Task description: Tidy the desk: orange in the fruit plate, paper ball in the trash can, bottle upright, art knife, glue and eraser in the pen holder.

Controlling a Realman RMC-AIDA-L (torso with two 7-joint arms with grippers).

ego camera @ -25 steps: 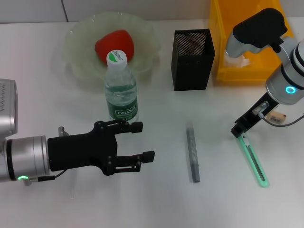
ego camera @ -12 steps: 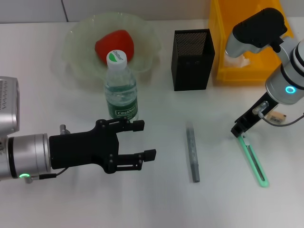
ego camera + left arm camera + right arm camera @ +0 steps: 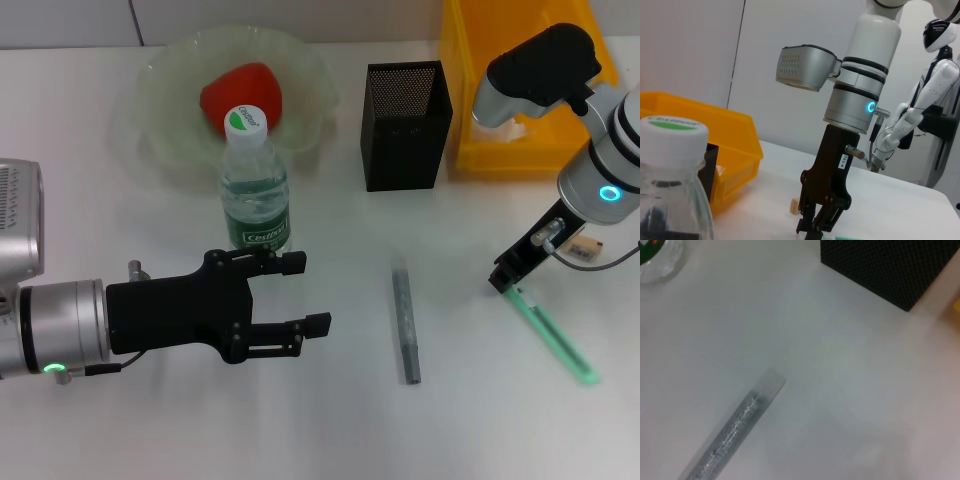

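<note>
Gripping end: the right gripper (image 3: 503, 282) pinches the far tip of the green art knife (image 3: 548, 332), fingers closed onto it, so the rest of the knife trails away free.
Knife attitude: it slants from the fingers toward the near right edge of the desk (image 3: 470, 430); whether its free end touches the surface I cannot tell.
Reason for the hold: judged from the task, an end grip leaves the length clear to drop tip-first into the black mesh pen holder (image 3: 403, 124), which stands well apart, farther back and left.
Right arm pose: the forearm descends steeply from beside the yellow trash bin (image 3: 470, 110), wrist angled down and inward.
Left gripper (image 3: 300, 294): it hovers just in front of the water bottle (image 3: 253, 184), fingers spread wide and holding nothing, forearm level from the left.
Bottle: upright, white cap up, in front of the fruit plate (image 3: 165, 95).
Plate contents: a red-orange fruit (image 3: 232, 87) sits in it.
Glue stick (image 3: 404, 319): the grey stick lies flat mid-desk between the arms, untouched.
Eraser (image 3: 584, 247): a small pale block partly hidden behind the right wrist, likely this.
</note>
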